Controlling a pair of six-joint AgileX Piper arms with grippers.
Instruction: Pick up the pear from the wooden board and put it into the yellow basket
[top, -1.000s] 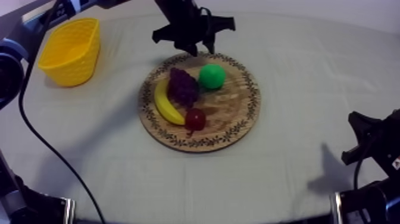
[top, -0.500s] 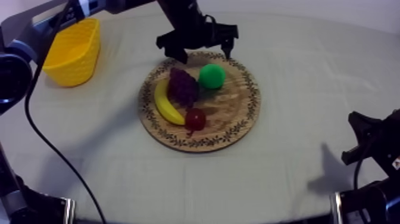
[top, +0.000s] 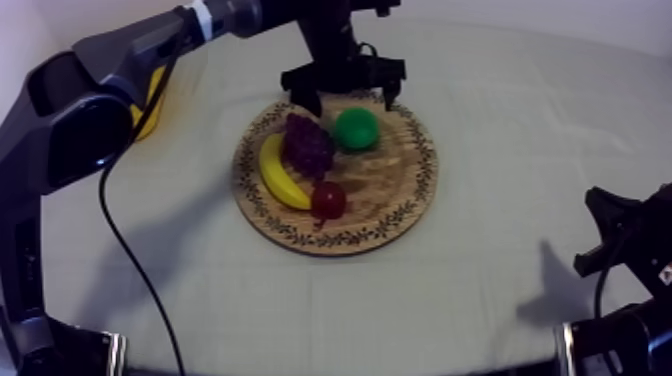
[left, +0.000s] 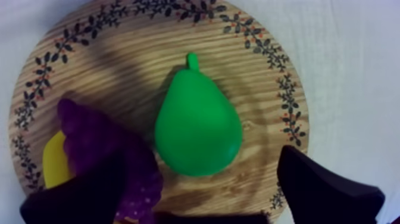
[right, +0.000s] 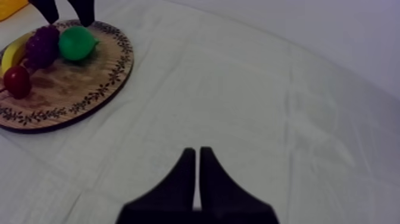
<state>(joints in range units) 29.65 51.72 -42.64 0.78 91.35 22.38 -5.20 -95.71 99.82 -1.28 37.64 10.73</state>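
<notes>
The left gripper's (top: 347, 100) fingers (left: 324, 190) are spread wide with nothing held, one at each side of the pear (left: 198, 128), which lies on the wooden board (left: 149, 65). The right gripper (right: 197, 156) is closed to a narrow wedge over bare grey-white cloth (top: 520, 130). Grapes (left: 101, 140) are seen just beside the pear, with the banana (left: 55, 158) and small red fruit (top: 328, 199) beyond. The yellow basket (top: 150, 100) is largely hidden by the left arm.

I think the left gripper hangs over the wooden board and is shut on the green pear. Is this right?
Not quite. The left gripper does hang over the wooden board, but it is open, not shut on the pear. The left wrist view shows it: the fingers stand apart, one at each side of the pear, with a gap to it.
</notes>
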